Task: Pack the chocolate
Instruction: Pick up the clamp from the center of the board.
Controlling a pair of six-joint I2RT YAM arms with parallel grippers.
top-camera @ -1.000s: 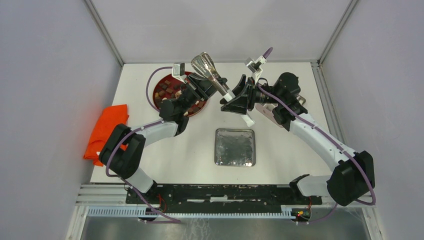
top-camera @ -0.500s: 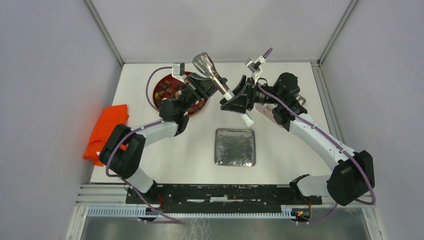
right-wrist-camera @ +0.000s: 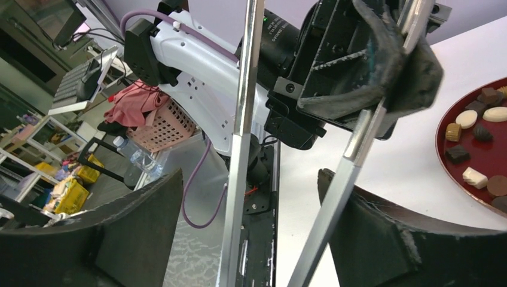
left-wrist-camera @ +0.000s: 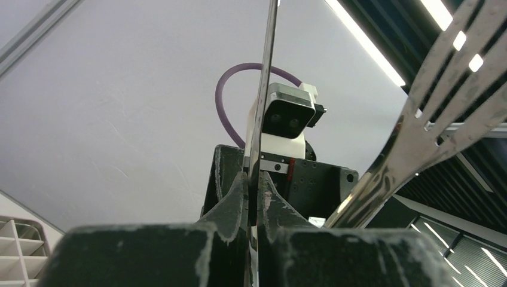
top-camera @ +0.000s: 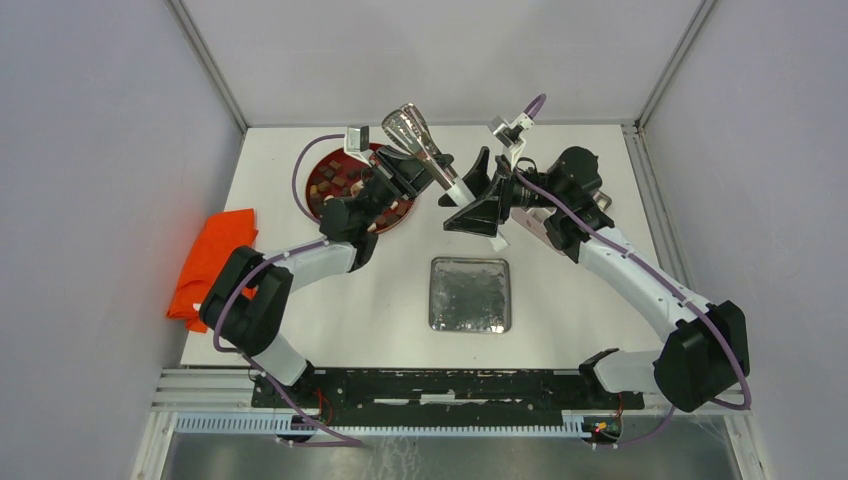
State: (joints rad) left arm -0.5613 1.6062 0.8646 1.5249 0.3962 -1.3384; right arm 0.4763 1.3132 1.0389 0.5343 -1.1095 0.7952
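- Top external view: polished, slotted steel tongs (top-camera: 412,130) are clamped by the left pincer (top-camera: 402,180), long axis slanting up toward the bench's (top-camera: 380,290) far edge.
- The right pincer (top-camera: 462,197) is spread wide around their two arms — nothing gripped.
- The chocolate (top-camera: 338,183) — small brown and cream pieces — lies on the glossy red plate (top-camera: 309,170) near the far-left corner, nearer the left arm.

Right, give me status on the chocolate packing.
Left gripper shut on tongs. Right gripper open, straddling tongs' handles. Chocolate on red plate, none in tongs. Right arm hangs over grid box.
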